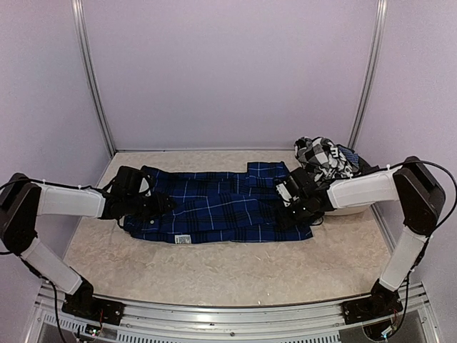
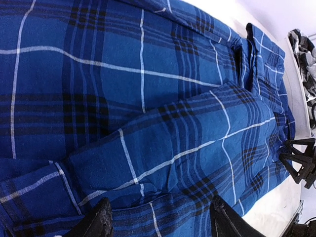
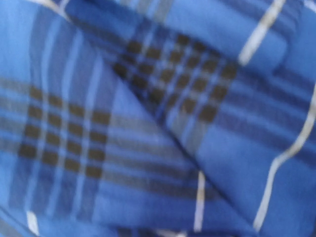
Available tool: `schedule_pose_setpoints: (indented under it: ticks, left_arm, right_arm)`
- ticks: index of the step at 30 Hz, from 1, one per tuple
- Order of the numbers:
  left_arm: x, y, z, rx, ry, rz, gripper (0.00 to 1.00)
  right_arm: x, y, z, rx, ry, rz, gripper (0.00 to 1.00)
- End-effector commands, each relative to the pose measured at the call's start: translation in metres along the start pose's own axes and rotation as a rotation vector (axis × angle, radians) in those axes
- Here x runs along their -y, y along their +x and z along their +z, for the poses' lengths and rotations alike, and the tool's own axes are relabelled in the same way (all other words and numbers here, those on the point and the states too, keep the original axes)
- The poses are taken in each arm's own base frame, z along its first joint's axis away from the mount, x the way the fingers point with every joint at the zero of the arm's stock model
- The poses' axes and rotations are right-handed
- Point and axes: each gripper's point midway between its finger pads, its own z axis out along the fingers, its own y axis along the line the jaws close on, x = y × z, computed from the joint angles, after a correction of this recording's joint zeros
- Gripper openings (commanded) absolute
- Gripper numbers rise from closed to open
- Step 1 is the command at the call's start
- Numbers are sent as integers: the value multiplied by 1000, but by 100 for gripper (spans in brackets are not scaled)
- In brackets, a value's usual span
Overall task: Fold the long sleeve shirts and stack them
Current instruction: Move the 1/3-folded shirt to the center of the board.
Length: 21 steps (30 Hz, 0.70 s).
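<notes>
Shirts first: your royal blue shirt [image 1: 221, 207] lies spread across the counter [image 1: 214, 264], with the black-and-white checked shirt [image 1: 323, 157] bunched just beyond its far right corner. Your left fingers [image 2: 96, 223] stand wide apart over blue cloth, gripping nothing. Your right fingers [image 1: 291, 206] sit at the blue shirt's right edge; you cannot tell their opening.

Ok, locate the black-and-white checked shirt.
In the top view, the black-and-white checked shirt lies bunched at the far right, just behind the right gripper.
</notes>
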Motion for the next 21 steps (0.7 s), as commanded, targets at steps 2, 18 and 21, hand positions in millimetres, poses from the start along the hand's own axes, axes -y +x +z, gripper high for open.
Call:
schedule_pose_setpoints:
  ticks: [2, 18, 21]
  left_arm:
    - [-12, 25, 8, -56, -38, -16, 64]
    - [-56, 101, -19, -199, -197, -97, 66]
    - [-61, 114, -32, -205, -225, -119, 66]
  right_arm:
    - [4, 36, 3, -73, 19, 21, 57]
    - [-17, 120, -19, -252, 27, 82, 55]
    - [-24, 139, -28, -296, 57, 77, 55]
